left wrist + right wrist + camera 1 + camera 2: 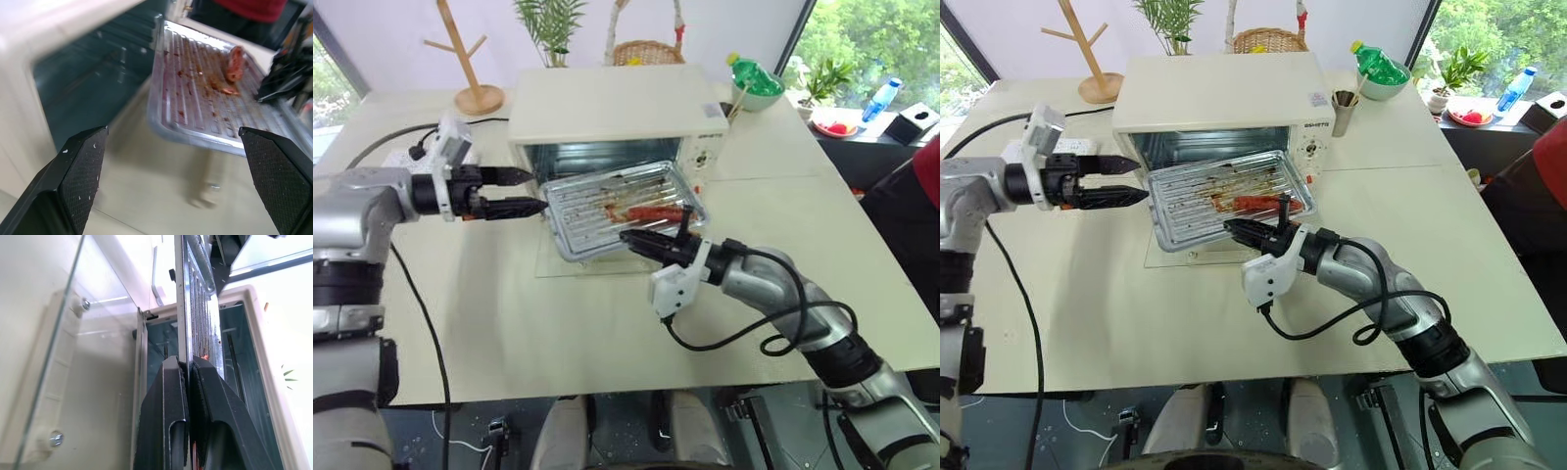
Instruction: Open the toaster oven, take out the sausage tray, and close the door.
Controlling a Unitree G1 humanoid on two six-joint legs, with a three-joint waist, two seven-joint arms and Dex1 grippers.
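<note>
The cream-white toaster oven (607, 103) stands at the back middle of the table. Its glass door (1160, 257) lies folded down flat in front of it. The silver sausage tray (597, 211), with a red-brown sausage (654, 212) on it, hangs tilted above the door, mostly out of the cavity. My right gripper (631, 238) is shut on the tray's near rim, as the right wrist view shows (188, 367). My left gripper (538, 190) is open just left of the tray, near the oven's left front corner, with nothing between its fingers (80, 166).
A wooden mug tree (475, 69) stands left of the oven; a wicker basket (648, 51) and a plant stand behind the oven. A green bowl (756, 83) and a cup of sticks (736, 103) are at its right. A cable (382, 142) runs at the left. A person in red (925, 186) stands at the right edge.
</note>
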